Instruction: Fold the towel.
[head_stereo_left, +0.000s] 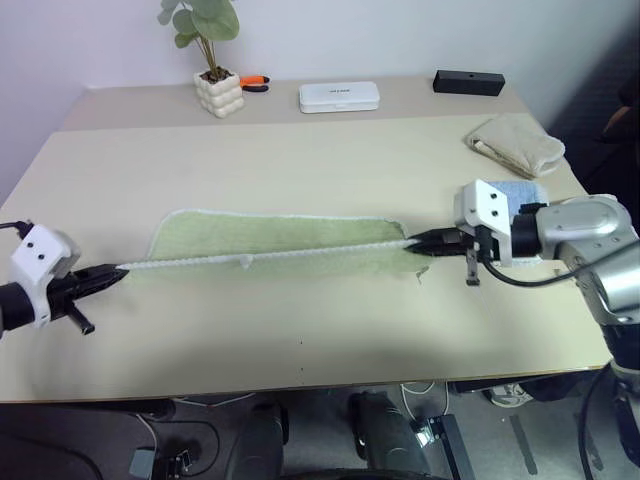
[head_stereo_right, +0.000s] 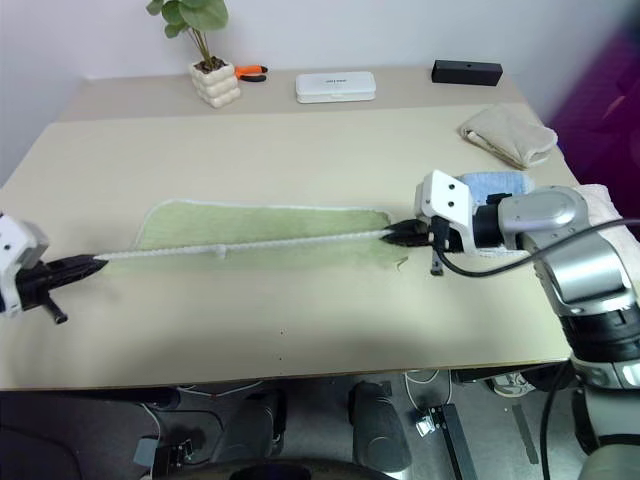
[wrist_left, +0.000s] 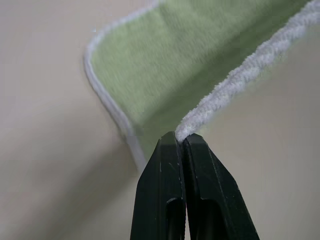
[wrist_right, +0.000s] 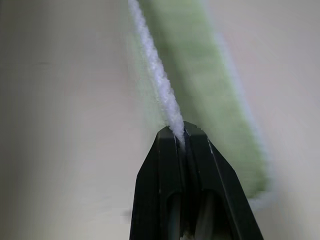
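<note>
A: Claw status?

B: Left gripper (head_stereo_left: 118, 272) at lower left of frame, jaws pressed together on the white trim at the towel (head_stereo_left: 270, 240) corner. The left wrist view confirms it: both fingers (wrist_left: 165, 190) meet with the trim pinched at the tips.

A: Right one?

B: Right gripper (head_stereo_left: 415, 243) at centre right, clamped the same way on the opposite end of that trim. No gap visible between the jaws, edge caught right at the tips.

A: Where's the towel?

B: Mid-frame on the table (head_stereo_left: 300, 140), green strip with its near edge lifted. The near edge is drawn taut in a straight line between the two grippers, small white tag (head_stereo_left: 244, 261) about midway along it.

A: Anything close by?

B: Beige towel (head_stereo_left: 515, 143) at upper right, blue towel (head_stereo_right: 492, 184) just behind the right arm. Both are apart from the green one.
</note>
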